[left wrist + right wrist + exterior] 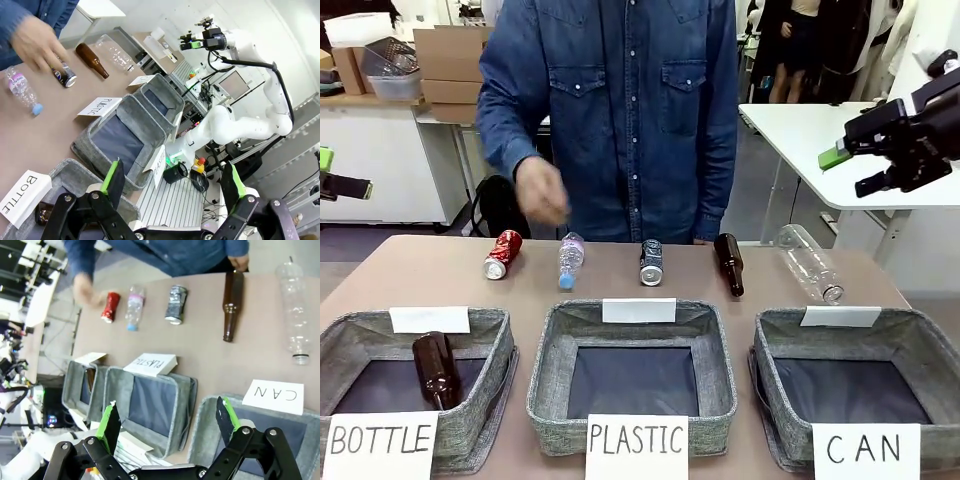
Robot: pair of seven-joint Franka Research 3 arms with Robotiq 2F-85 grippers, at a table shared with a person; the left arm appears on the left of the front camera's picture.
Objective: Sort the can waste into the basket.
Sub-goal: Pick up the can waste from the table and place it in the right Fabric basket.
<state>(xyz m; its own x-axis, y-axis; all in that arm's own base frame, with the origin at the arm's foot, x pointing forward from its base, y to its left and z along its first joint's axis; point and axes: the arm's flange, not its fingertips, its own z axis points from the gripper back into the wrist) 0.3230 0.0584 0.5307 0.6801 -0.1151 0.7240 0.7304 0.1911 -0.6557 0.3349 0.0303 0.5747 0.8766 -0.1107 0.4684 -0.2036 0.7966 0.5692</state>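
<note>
Both grippers up off the table, jaws spread wide, nothing held.
Left gripper and right gripper are empty. Red can and dark can lie on their sides along the table's far edge, well apart from the CAN basket at near right. Person's hand hovers blurred above the red can; cannot tell its grip.

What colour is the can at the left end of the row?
The can is red with silver ends; front view shows it best.

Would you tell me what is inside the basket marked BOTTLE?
One brown bottle lies on the dark lining of the BOTTLE basket. The near wall and the sign cover the floor nearest the camera, so that part is hidden.
</note>
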